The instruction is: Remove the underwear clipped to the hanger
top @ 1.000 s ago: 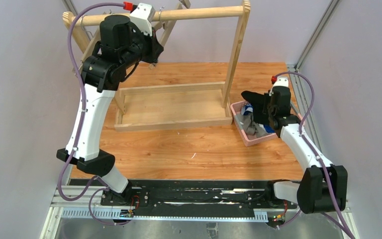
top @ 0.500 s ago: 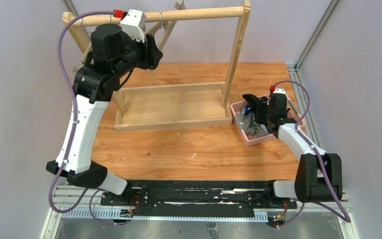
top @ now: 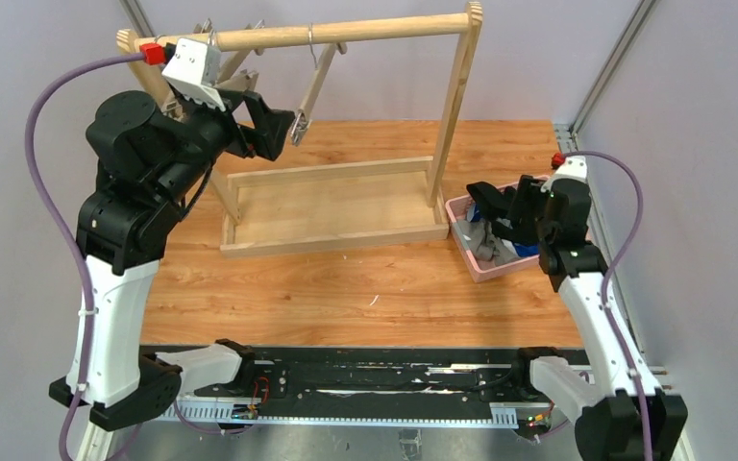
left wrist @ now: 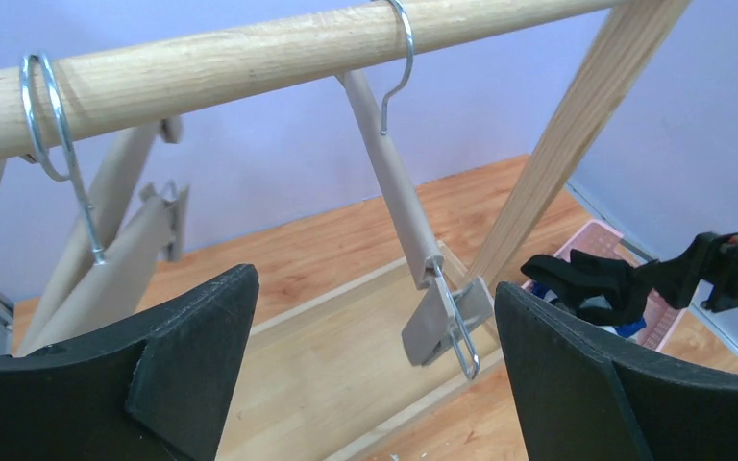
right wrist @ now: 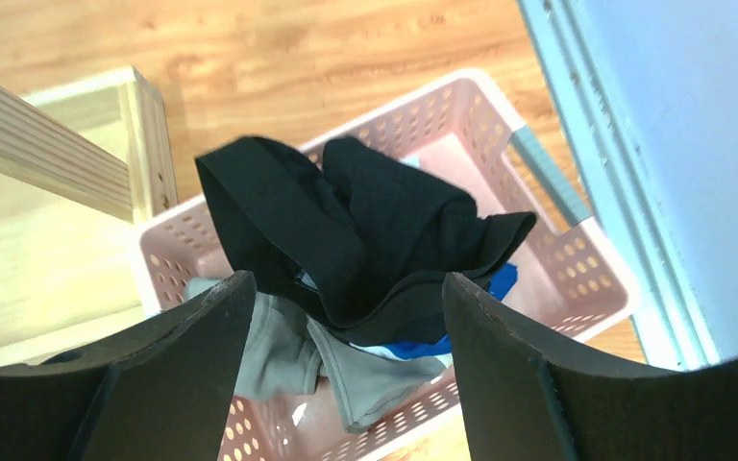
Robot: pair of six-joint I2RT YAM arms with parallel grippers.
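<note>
Nearby, underwear [right wrist: 365, 240] heaped in basket [right wrist: 461, 91] (rack [right wrist: 58, 144] beside)

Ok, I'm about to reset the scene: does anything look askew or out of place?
The clip hanger hangs steeply tilted on the wooden rail, its clip dangling empty. In the pink basket the black briefs lie bunched over the grey briefs, not flat. Nothing looks spilled or damaged.

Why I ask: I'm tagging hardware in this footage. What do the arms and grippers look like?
The left arm and right arm share white link shells joined by chunky black joint housings. A purple cable loops along each, ending in a red connector beside a white wrist box. The left gripper and right gripper each have two broad matte black fingers.
</note>
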